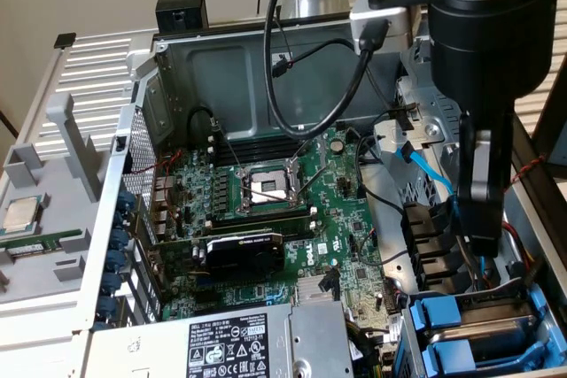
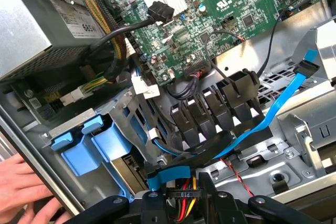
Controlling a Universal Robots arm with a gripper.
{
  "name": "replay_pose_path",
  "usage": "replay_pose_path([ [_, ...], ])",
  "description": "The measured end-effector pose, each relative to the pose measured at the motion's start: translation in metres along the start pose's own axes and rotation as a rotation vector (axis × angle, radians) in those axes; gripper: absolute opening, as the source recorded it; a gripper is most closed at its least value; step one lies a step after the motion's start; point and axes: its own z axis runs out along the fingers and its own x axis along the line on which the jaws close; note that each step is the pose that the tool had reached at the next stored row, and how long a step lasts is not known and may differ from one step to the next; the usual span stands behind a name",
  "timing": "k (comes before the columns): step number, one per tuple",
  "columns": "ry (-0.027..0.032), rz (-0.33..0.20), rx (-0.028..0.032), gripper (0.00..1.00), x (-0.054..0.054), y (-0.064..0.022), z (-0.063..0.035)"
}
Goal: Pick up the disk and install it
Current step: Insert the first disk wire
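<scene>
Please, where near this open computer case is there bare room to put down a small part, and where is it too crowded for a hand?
Free: the ribbed grey panel, between the case wall and the grey tray; the power supply's plain lid beside its label. Crowded: beside the blue drive carriers, where black connectors, a blue cable and the gripper meet.

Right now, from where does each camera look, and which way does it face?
Exterior view: sits above the open computer case, looks down on the motherboard; the arm and gripper hang at the exterior view's right.
Wrist view: sits on the wrist, looks past the gripper at the drive bay; a person's hand is at the case edge.
Shared: motherboard, blue drive carriers, blue cable.
</scene>
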Motion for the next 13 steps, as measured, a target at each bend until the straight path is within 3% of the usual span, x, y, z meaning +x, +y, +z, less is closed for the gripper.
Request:
replay_pose_path([
  [3,0.0003,0.000,0.0002,0.36,-0.0003,0.0002,0.0001],
  [4,0.0007,0.000,0.0004,0.43,-0.0004,0.0003,0.0001],
  [13,0.0013,0.000,0.0011,0.43,-0.0036,0.0020,-0.0004],
])
